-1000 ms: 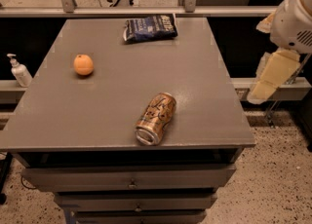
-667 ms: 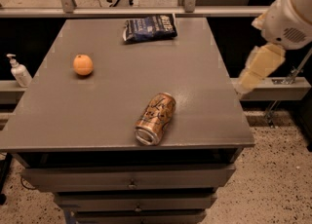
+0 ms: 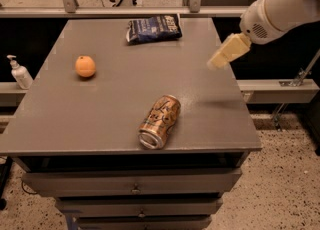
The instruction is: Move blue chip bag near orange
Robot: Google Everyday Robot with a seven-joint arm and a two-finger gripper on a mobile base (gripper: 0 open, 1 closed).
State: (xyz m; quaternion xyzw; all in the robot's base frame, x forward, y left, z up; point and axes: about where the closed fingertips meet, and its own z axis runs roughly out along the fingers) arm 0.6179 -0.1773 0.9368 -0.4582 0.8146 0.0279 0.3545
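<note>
Below the front edge of the grey surface [image 3: 90, 119] sit drawers [image 3: 100, 183] with small knobs. Close to that front edge, a little right of the middle, a gold-brown drink can [image 3: 160, 121] lies on its side, its top end turned toward the front edge and its length running back and slightly to the right.

Farther in, near the left edge, the orange [image 3: 85, 66] rests alone, well apart from the can. Off the surface to the left, a white pump bottle [image 3: 20, 72] stands on a lower ledge.

The gripper [image 3: 227, 52] hangs in the air above the right edge, about halfway back, angled down and to the left from the white arm [image 3: 280, 9]. It holds nothing, and I cannot tell whether it is apart or together.

The blue chip bag [image 3: 153, 28] lies flat by the far edge, right of the middle. Its long axis runs left to right, nearly along that edge, the right end slightly farther back. It is well apart from the orange.
</note>
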